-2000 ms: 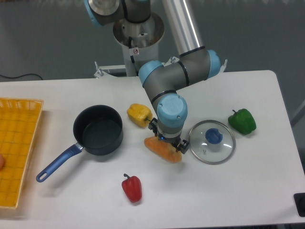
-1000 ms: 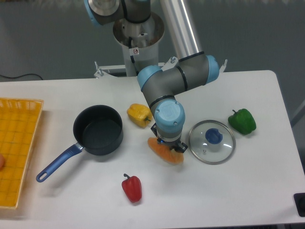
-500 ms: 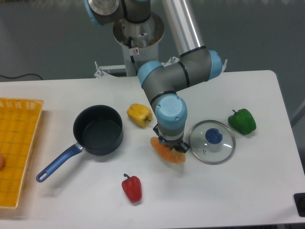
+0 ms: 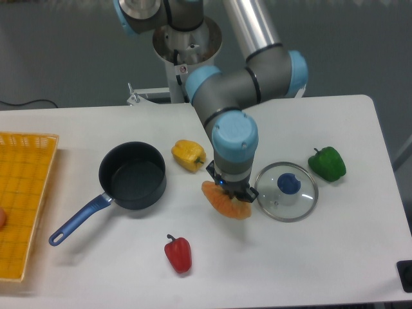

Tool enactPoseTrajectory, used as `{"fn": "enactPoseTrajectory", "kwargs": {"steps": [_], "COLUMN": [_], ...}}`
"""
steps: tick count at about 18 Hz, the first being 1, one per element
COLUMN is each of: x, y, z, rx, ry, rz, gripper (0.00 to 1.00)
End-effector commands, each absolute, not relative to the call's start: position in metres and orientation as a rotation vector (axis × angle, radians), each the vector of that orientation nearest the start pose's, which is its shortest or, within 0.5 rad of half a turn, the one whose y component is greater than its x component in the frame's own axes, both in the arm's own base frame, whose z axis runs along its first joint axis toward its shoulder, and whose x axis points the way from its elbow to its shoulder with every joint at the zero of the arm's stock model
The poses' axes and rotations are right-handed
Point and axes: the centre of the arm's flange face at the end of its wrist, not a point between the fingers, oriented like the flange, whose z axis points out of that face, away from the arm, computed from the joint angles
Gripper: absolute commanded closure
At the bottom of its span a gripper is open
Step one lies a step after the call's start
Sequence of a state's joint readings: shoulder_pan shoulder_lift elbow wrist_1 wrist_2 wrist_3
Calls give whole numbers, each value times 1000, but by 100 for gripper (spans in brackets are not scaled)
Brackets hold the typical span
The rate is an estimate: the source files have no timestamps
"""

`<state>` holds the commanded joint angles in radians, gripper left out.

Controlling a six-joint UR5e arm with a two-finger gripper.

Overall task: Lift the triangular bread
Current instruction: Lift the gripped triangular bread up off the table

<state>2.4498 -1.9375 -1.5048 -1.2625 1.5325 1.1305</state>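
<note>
A yellow mesh basket (image 4: 26, 199) sits at the far left edge of the white tabletop (image 4: 309, 257), with a small orange-pink object barely showing at the frame's left border. To its right stands a dark saucepan (image 4: 132, 175) with a blue handle pointing toward the front left. A red pepper (image 4: 178, 253) lies on the tabletop in front of the pan, well apart from it. A yellow pepper (image 4: 188, 155) rests just right of the saucepan's rim.

Next comes the triangular bread (image 4: 225, 203), orange-tan with a paler upper face, tilted and sitting between the yellow pepper and the glass lid (image 4: 286, 191). The end effector (image 4: 232, 192) points straight down over it, its fingers pinching the bread's upper part; the blue wrist cap hides most of the fingers. Whether the bread touches the tabletop or hangs just above it cannot be told.

The glass lid, with a blue knob, lies flat just right of the bread. A green pepper (image 4: 327, 163) sits beyond the lid, toward the tabletop's right side.
</note>
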Motion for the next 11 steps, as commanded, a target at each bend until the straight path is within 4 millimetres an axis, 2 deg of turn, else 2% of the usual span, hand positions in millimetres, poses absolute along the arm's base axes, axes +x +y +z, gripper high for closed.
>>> {"fn": "enactPoseTrajectory", "kwargs": {"steps": [11], "x": [-395], "y": [500], "z": [358], "rx": [-3070], "ry": [382], "rz": [7], "gripper": [82]}}
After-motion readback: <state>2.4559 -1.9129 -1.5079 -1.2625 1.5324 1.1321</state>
